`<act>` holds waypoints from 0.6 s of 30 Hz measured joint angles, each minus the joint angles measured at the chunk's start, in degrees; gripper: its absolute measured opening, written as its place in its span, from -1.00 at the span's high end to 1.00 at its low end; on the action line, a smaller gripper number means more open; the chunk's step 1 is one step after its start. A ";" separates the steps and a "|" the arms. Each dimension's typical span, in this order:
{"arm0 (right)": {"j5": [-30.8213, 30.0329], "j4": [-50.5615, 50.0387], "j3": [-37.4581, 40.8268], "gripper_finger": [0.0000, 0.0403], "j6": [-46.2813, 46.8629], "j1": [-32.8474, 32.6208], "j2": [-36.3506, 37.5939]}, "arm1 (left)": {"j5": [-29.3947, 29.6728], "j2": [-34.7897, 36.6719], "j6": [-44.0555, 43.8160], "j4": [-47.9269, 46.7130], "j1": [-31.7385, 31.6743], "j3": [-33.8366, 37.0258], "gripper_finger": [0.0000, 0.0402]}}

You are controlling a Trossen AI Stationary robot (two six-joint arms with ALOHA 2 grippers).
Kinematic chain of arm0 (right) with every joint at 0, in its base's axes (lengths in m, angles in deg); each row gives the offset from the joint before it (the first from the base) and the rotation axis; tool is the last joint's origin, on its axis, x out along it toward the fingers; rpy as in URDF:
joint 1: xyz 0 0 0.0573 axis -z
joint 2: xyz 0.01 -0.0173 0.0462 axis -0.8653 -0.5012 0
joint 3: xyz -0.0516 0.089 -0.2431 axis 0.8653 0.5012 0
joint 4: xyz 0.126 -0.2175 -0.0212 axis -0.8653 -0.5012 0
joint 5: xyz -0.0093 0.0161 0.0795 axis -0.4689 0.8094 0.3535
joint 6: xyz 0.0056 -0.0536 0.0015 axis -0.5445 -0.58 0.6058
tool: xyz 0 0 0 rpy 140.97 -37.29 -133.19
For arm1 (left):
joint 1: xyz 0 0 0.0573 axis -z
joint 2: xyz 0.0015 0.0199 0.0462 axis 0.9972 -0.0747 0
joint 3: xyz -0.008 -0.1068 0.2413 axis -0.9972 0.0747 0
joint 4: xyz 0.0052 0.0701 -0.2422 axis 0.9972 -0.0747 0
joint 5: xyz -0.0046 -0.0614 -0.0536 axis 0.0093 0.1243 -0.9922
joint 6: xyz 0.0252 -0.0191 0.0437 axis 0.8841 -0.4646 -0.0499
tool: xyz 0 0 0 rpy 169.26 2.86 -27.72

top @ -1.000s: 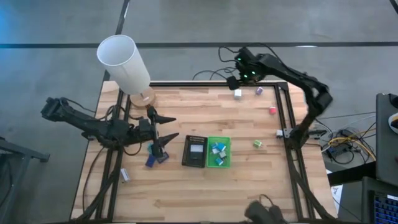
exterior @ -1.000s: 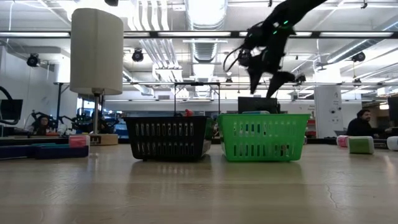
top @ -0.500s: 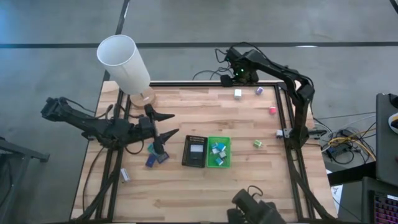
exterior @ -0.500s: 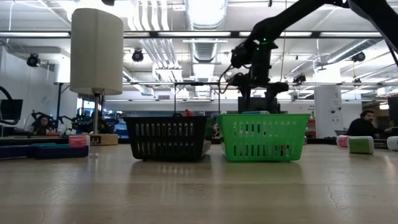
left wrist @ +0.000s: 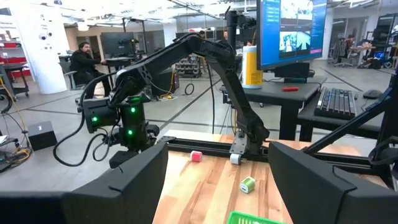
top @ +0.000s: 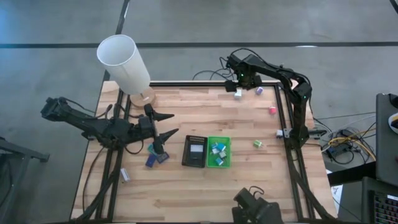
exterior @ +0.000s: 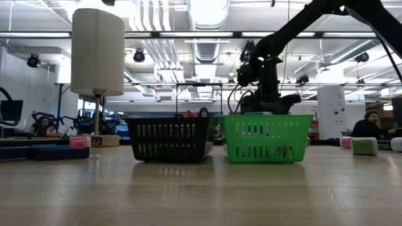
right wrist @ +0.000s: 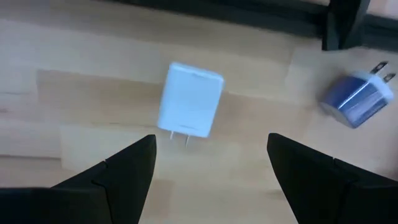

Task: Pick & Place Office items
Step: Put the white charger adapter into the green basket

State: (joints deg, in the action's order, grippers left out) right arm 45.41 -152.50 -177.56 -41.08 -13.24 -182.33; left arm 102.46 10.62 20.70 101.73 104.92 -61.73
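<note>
A white block point(right wrist: 189, 109) with two prongs lies flat on the wood near the table's far edge point(top: 238, 93). My right gripper point(right wrist: 211, 142) hangs open above it, pointing down, with its fingers apart from the block; in the high view the gripper point(top: 239, 84) is at the far edge. A purple block point(right wrist: 359, 99) lies beside the white one. A pink block point(top: 272, 110) and a green block point(top: 256, 144) lie farther right. My left gripper point(top: 173, 124) stands open and level at the table's left, above flat dark-blue pieces point(top: 152, 160).
The green tray point(top: 227, 163) holds several teal and white blocks, with a black tray point(top: 194, 151) at its left side. A tall white lampshade point(top: 124, 62) stands at the far left corner. A black frame rail point(top: 205, 83) runs along the far edge. People sit in the room behind.
My right gripper has come down toward the white block at the table's far edge, shifting a little to the left and turning its wrist as it sank. Its fingers have stayed open.
</note>
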 joint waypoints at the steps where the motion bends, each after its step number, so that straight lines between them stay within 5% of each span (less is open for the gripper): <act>1: 0.22 0.57 0.32 -0.50 0.00 0.05 0.00 | 0.00 0.00 -0.01 -0.24 0.00 0.01 -0.42; 18: 3.52 5.28 3.79 -0.50 -0.60 0.67 0.00 | -0.01 0.09 -0.44 -1.13 0.04 0.01 -0.42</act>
State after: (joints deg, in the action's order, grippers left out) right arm 48.94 -147.22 -173.77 -41.68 -12.57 -182.33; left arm 102.45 10.71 20.26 100.60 104.96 -61.72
